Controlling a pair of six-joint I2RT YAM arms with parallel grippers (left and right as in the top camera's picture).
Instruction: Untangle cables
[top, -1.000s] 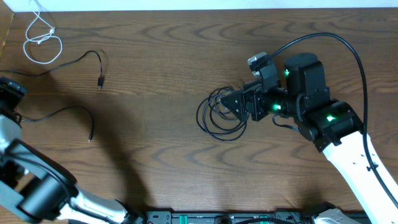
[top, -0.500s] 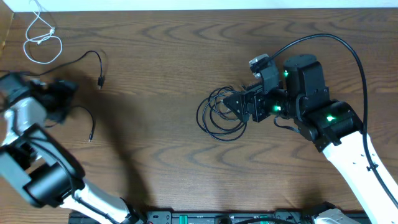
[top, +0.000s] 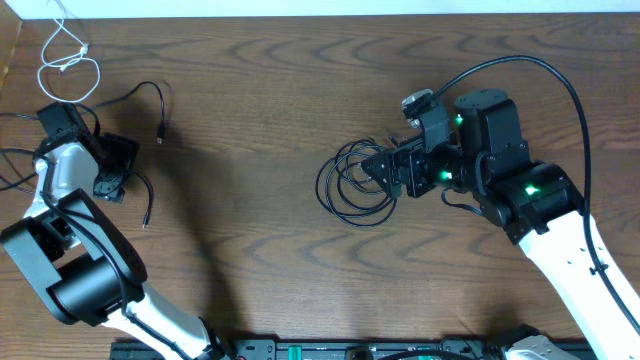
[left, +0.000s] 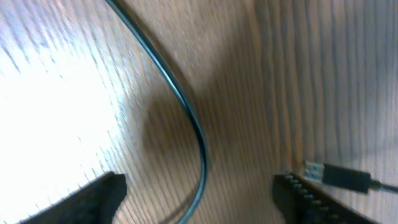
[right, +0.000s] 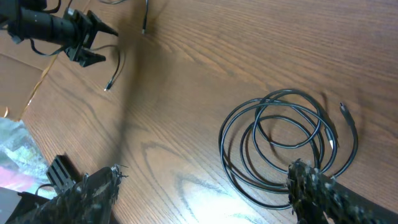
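A thin white cable (top: 66, 66) lies looped at the far left corner. Two loose black cables lie near it: one (top: 148, 92) with its plug toward the middle, and another (top: 146, 205) that passes under my left gripper (top: 112, 175). In the left wrist view this black cable (left: 186, 106) runs between the open jaws of the left gripper (left: 199, 205), untouched, and a USB plug (left: 339, 176) lies by the right finger. A coiled black cable (top: 352, 182) lies mid-table. My right gripper (top: 380, 172) hovers open over the coil's (right: 280, 143) right side.
The table's far edge meets a white wall at the top. A cardboard-coloured surface (top: 10, 50) borders the left side. A clear plastic bag (right: 12, 146) shows at the lower left of the right wrist view. A black equipment rail (top: 350, 350) runs along the front edge.
My left arm has swung in from the left edge and now has its gripper over the lower black cable. The right arm and the coil have not moved.
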